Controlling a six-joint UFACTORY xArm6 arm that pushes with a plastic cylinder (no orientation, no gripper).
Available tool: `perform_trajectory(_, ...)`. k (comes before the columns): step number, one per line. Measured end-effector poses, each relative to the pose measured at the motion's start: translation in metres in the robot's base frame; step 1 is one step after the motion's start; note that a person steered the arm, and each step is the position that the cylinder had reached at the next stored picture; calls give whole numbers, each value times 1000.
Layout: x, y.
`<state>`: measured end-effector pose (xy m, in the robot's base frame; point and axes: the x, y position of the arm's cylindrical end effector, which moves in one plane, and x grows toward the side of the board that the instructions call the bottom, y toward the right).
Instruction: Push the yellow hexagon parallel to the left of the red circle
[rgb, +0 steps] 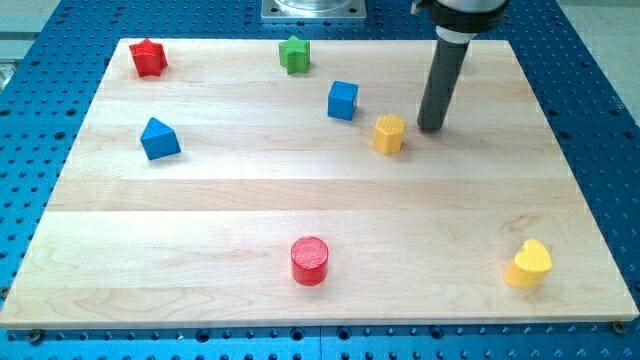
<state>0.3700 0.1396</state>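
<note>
tip: my tip (431, 128) sits just to the view's right of the yellow hexagon (389, 133), near it, looks barely apart; contact can't be confirmed
pincer: none on this rig, just a straight dark rod; nothing to be wide, narrow or holding
target block: yellow hexagon in the upper-middle of the wooden board (200, 200), right of the blue cube (342, 100)
reference block: red circle (309, 260) low on the board, near the view's bottom centre, well apart from the hexagon
progress: early, by my read; hexagon is well above and to the right of the red circle, not level with it and not on its left
left to do: hexagon needs to travel down the view and across to the left, ending beside the red circle on its left, same row
tip placement: being on the hexagon's right suits a leftward push; downward part likely needs the tip above the block
path risk: blue cube is close on the upper left; a straight left push could clip it
other blocks: red star (148, 57) top left, green star (294, 53) top centre, blue triangle (159, 138) left, yellow heart (528, 264) bottom right; all away from the likely route
</note>
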Motion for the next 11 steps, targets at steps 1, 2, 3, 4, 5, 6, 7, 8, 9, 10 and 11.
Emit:
perform_trajectory(1,41,-43)
perform_trajectory(2,51,-104)
perform_trajectory(3,47,-120)
perform_trajectory(4,20,-105)
perform_trajectory(5,11,-121)
perform_trajectory(6,43,-179)
perform_trajectory(7,75,-264)
perform_trajectory(8,115,-338)
perform_trajectory(9,137,-357)
perform_trajectory(10,134,-346)
perform_trajectory(11,132,-310)
